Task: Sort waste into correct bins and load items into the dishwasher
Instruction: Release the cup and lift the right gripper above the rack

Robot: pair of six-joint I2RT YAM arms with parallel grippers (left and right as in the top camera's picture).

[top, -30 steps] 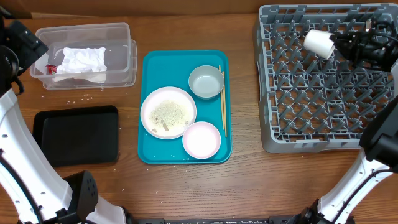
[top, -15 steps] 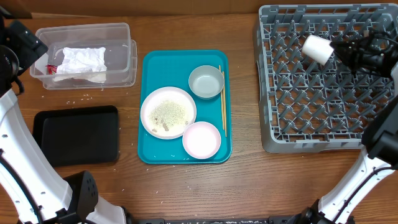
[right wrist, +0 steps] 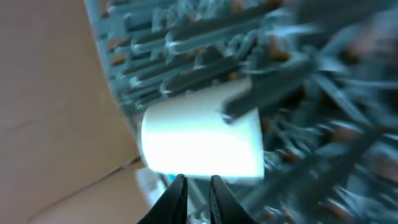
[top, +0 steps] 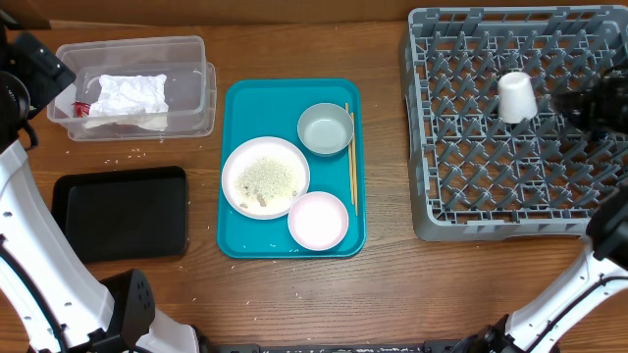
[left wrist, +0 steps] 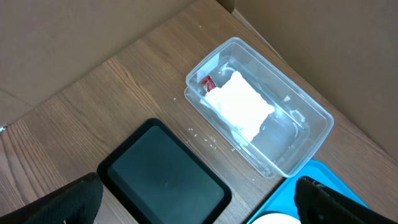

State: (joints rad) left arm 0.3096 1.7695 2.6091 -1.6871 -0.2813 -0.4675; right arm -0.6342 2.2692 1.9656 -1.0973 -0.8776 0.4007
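The grey dish rack (top: 491,186) fills the right side of the table (top: 392,284). The teal tray (top: 245,108) lies mid-table. Left of it lies the black tray (top: 123,211), and beyond that stands the clear tub (top: 196,74).

The left gripper (left wrist: 202,199) hangs above those two bins, its fingers spread wide and holding nothing. The right gripper (right wrist: 196,186) is blurred over the rack. Its fingertips are a narrow gap apart with nothing between them.

On the teal tray the plate (top: 234,175) carries rice grains (top: 267,179). The pinkish bowl (top: 318,220) touches its near right edge, and the grey bowl (top: 325,128) sits just beyond the plate. The chopsticks (top: 350,157) lie along the tray's right side.

The white cup (top: 516,96) sits on pegs in the rack's far middle, apart from the right gripper.

In the tub lies the crumpled napkin (top: 128,96), with the red wrapper (top: 82,108) at its left end. Loose grains (top: 128,153) dot the table between the tub and the black tray.
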